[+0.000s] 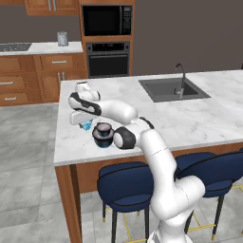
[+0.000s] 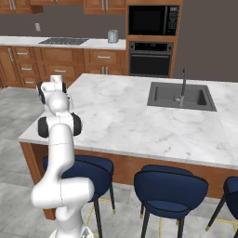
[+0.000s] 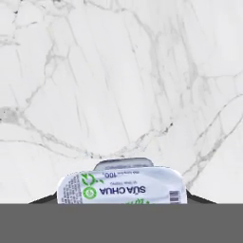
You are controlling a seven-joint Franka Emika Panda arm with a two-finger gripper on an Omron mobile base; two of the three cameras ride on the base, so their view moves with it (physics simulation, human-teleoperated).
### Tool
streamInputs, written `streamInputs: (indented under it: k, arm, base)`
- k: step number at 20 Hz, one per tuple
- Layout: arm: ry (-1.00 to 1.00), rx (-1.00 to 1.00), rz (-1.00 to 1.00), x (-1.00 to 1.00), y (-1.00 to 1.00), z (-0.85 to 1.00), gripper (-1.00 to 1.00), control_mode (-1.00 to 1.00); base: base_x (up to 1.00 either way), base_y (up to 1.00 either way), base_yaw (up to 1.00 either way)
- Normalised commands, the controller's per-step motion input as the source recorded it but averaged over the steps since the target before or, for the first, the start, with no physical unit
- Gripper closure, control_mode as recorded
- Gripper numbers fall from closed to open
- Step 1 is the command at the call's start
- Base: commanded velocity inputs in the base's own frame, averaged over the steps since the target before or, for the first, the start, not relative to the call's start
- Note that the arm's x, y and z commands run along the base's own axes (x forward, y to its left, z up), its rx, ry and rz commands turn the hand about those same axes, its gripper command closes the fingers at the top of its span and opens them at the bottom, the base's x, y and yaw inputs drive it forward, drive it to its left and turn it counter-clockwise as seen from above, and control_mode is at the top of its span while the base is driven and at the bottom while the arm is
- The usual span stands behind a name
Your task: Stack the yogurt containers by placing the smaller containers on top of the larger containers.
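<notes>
On the marble island, near its left front corner, my gripper points down at the tiny light-blue cup. In the hand view the cup shows a white printed label and fills the gap between my fingertips; my gripper is shut on it. Just right of the cup stands a dark tub with a narrower dark part on top. That part looks like the small dark tub resting on the widest one, but it is too small to be sure.
The island's left edge and front edge lie close to the cup. A sink with a faucet is set in at the far right. Blue stools stand under the front edge. Bare marble stretches ahead of the hand.
</notes>
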Motion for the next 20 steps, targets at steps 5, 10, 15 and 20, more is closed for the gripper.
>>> streamInputs:
  k: [5, 10, 15, 20]
  arm:
    - [0.00, 0.00, 0.00, 0.00, 0.00, 0.51, 1.00, -1.00]
    - [0.00, 0.00, 0.00, -0.09, -0.01, 0.49, 1.00, -1.00]
    - [0.00, 0.00, 0.00, -0.36, -0.16, 0.33, 1.00, -1.00]
    - [0.00, 0.00, 0.00, -0.52, -0.31, 0.29, 1.00, -1.00]
  base:
    - [0.00, 0.00, 0.00]
    - [0.00, 0.00, 0.00]
    - [0.00, 0.00, 0.00]
    - [0.00, 0.00, 0.00]
